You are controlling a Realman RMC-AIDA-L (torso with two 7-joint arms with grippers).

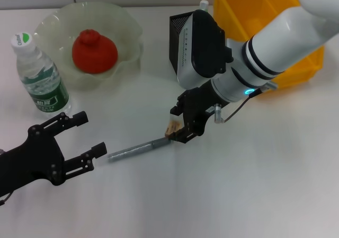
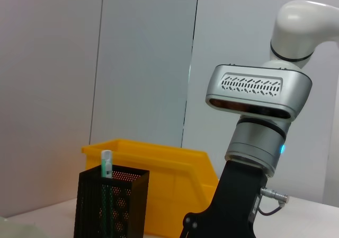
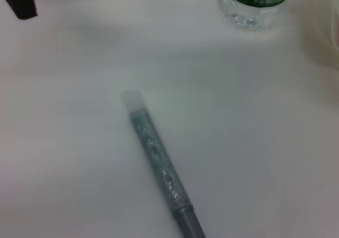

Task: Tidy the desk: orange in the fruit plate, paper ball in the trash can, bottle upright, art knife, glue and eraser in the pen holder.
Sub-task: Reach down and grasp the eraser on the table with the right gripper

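My right gripper [image 1: 175, 125] is partly open around the tan eraser [image 1: 170, 128], just above the table at the centre. The grey art knife [image 1: 136, 150] lies on the table right beside it and shows in the right wrist view [image 3: 159, 169]. My left gripper [image 1: 90, 135] is open and empty, left of the knife. The orange [image 1: 94, 50] sits in the green fruit plate [image 1: 127, 23]. The bottle [image 1: 40, 75] stands upright at the left. The glue [image 2: 106, 166] stands in the black pen holder [image 2: 111, 206] [image 1: 179, 28], which is behind my right wrist. The paper ball is out of view.
The yellow trash can [image 1: 265, 10] stands at the back right, behind the pen holder, and shows in the left wrist view [image 2: 169, 169]. My right forearm [image 1: 275, 42] reaches over it. White table [image 1: 238, 195] lies in front.
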